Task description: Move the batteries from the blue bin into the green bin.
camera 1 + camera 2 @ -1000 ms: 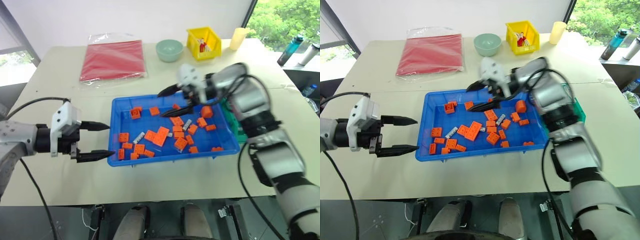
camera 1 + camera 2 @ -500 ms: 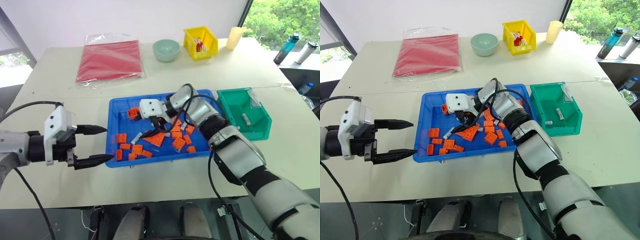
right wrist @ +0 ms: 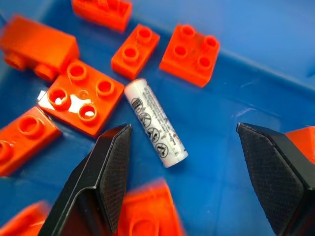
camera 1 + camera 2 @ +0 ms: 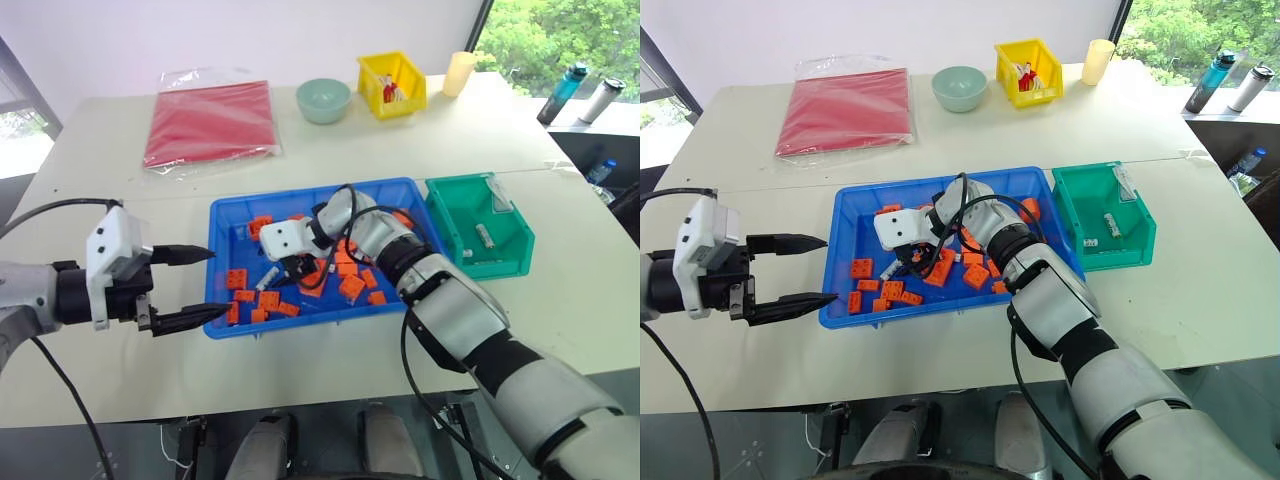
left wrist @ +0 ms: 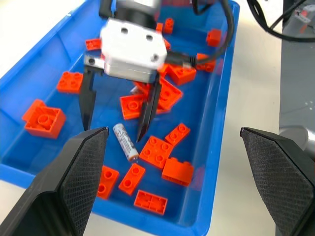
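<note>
The pale table [image 4: 330, 370] runs from the near edge to a white wall, with a window and green trees at the far right. The left hand [image 4: 190, 287] hangs just beside the blue bin's [image 4: 222, 330] near-left rim, fingers spread, gripping nothing. In the blue bin, among orange bricks [image 4: 352, 287], the right hand [image 5: 115, 110] stands with fingers wide apart and empty. The wrist views show a battery [image 3: 155, 122] lying on the bin floor between those fingertips, a detail hard to make out in the head views. To the right, the green bin [image 4: 450, 262] holds two batteries [image 4: 483, 236]. Farther back sit a red packet [image 4: 210, 122], pale bowl [image 4: 323, 100], yellow bin [image 4: 392, 84] and cup [image 4: 458, 73].
</note>
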### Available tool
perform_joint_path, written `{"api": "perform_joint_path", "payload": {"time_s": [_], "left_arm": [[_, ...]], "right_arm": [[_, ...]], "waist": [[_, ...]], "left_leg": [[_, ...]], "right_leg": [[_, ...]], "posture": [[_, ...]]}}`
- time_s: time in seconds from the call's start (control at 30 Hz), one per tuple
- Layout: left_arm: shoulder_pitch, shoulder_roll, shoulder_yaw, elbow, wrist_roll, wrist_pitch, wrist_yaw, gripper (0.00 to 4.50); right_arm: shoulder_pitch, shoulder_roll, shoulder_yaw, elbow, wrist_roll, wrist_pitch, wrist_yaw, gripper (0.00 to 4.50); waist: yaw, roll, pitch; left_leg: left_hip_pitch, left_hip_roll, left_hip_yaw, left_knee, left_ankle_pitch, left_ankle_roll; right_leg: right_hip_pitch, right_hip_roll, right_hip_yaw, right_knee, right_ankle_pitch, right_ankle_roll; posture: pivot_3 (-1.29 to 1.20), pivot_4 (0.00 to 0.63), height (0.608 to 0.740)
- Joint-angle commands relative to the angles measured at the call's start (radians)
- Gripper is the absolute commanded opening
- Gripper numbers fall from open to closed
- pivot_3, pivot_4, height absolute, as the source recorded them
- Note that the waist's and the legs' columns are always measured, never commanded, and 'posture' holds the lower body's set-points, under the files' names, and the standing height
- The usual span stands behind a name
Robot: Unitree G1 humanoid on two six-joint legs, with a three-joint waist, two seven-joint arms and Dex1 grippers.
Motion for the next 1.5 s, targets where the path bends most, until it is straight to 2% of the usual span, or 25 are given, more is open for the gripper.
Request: {"api": "perform_joint_path", "payload": {"time_s": [0.03, 0.1, 0.27, 0.5, 0.67, 0.83, 0.93, 1.07, 1.17, 1.23, 1.33, 1.4, 1.5], "left_arm": [[-0.023, -0.001, 0.009, -0.001, -0.008, -0.012, 0.011, 4.50], [-0.038, -0.001, 0.000, 0.009, -0.008, -0.014, 0.013, 4.50], [-0.067, -0.008, -0.036, 0.047, 0.011, -0.034, 0.006, 4.50], [-0.130, -0.029, -0.125, 0.118, 0.051, -0.081, -0.011, 4.50], [-0.185, -0.075, -0.191, 0.176, 0.082, -0.109, -0.005, 4.50], [-0.238, -0.126, -0.238, 0.208, 0.105, -0.122, 0.015, 4.50], [-0.271, -0.148, -0.265, 0.232, 0.123, -0.131, 0.015, 4.50], [-0.335, -0.176, -0.313, 0.273, 0.144, -0.141, -0.002, 4.50], [-0.376, -0.187, -0.337, 0.301, 0.156, -0.145, -0.016, 4.50], [-0.396, -0.195, -0.347, 0.312, 0.164, -0.148, -0.023, 4.50], [-0.417, -0.205, -0.359, 0.322, 0.171, -0.151, -0.024, 4.50], [-0.428, -0.212, -0.363, 0.319, 0.172, -0.146, -0.023, 4.50], [-0.429, -0.216, -0.360, 0.306, 0.171, -0.141, -0.023, 4.50]], "right_arm": [[0.005, 0.016, 0.005, 0.004, -0.019, -0.020, 0.012, 3.30], [0.018, 0.020, -0.004, -0.005, -0.008, -0.016, 0.031, 2.65], [0.060, 0.011, -0.060, -0.124, 0.072, 0.079, 0.114, 0.13], [0.190, -0.120, -0.166, -0.574, 0.185, 0.405, 0.143, 0.05], [0.279, -0.308, -0.390, -0.980, 0.267, 0.836, -0.005, 0.05], [0.387, -0.545, -0.641, -1.183, 0.323, 1.143, -0.119, 0.05], [0.489, -0.661, -0.731, -1.270, 0.354, 1.241, -0.152, 0.05], [0.642, -0.749, -0.817, -1.348, 0.386, 1.305, -0.196, 0.05], [0.701, -0.764, -0.843, -1.382, 0.417, 1.346, -0.242, 0.05], [0.724, -0.765, -0.853, -1.389, 0.441, 1.393, -0.267, 1.11], [0.760, -0.792, -0.809, -1.401, 0.441, 1.331, -0.280, 2.46], [0.721, -0.803, -0.778, -1.377, 0.452, 1.299, -0.283, 3.41], [0.623, -0.809, -0.722, -1.325, 0.478, 1.256, -0.271, 3.41]], "waist": [[0.000, 0.000, 0.000], [0.000, 0.000, 0.000], [-0.001, 0.000, 0.000], [0.009, 0.000, 0.000], [0.026, 0.000, 0.000], [0.058, 0.000, 0.000], [0.064, 0.000, 0.000], [0.060, 0.000, 0.000], [0.057, 0.000, 0.000], [0.057, 0.000, 0.000], [0.061, 0.000, 0.000], [0.061, 0.000, 0.000], [0.061, 0.000, 0.000]], "left_leg": [[0.000, 0.000, 0.000, 0.000, 0.000, 0.000], [0.000, 0.001, -0.001, 0.000, -0.001, -0.001], [0.000, 0.005, -0.005, 0.001, -0.001, -0.005], [0.000, 0.006, -0.009, 0.001, -0.001, -0.007], [-0.001, 0.004, -0.010, 0.003, -0.001, -0.007], [-0.002, 0.004, -0.009, 0.003, -0.001, -0.007], [-0.002, 0.003, -0.006, 0.003, -0.001, -0.006], [-0.002, 0.006, 0.001, 0.003, -0.001, -0.006], [-0.001, 0.008, 0.007, 0.002, -0.002, -0.006], [-0.001, 0.009, 0.007, 0.003, -0.002, -0.006], [-0.001, 0.009, 0.007, 0.003, -0.002, -0.005], [-0.001, 0.008, 0.007, 0.003, -0.002, -0.005], [-0.001, 0.008, 0.007, 0.003, -0.002, -0.005]], "right_leg": [[0.000, 0.001, 0.000, 0.000, 0.000, 0.000], [0.001, 0.002, 0.001, 0.000, 0.000, 0.000], [0.001, 0.007, 0.001, 0.000, 0.001, -0.001], [0.002, 0.009, 0.001, 0.001, 0.001, -0.001], [0.003, 0.008, 0.001, 0.001, 0.001, -0.002], [0.003, 0.007, 0.001, 0.000, 0.001, -0.002], [0.003, 0.006, 0.001, -0.001, 0.001, -0.002], [0.001, 0.006, 0.002, -0.001, 0.001, -0.002], [0.000, 0.006, 0.004, 0.000, 0.001, -0.002], [0.000, 0.006, 0.004, -0.001, 0.001, -0.002], [0.000, 0.006, 0.004, -0.001, 0.001, -0.002], [0.001, 0.006, 0.004, -0.001, 0.001, -0.002], [0.000, 0.006, 0.004, -0.001, 0.001, -0.002]], "posture": [[0.00, 0.150, 0.717], [0.00, 0.150, 0.717], [0.00, 0.150, 0.717], [0.00, 0.150, 0.717], [0.00, 0.150, 0.717], [0.00, 0.150, 0.717], [0.00, 0.150, 0.717], [0.00, 0.150, 0.717], [0.00, 0.150, 0.717], [0.00, 0.150, 0.717], [0.00, 0.150, 0.717], [0.00, 0.150, 0.717], [0.00, 0.150, 0.717]]}}
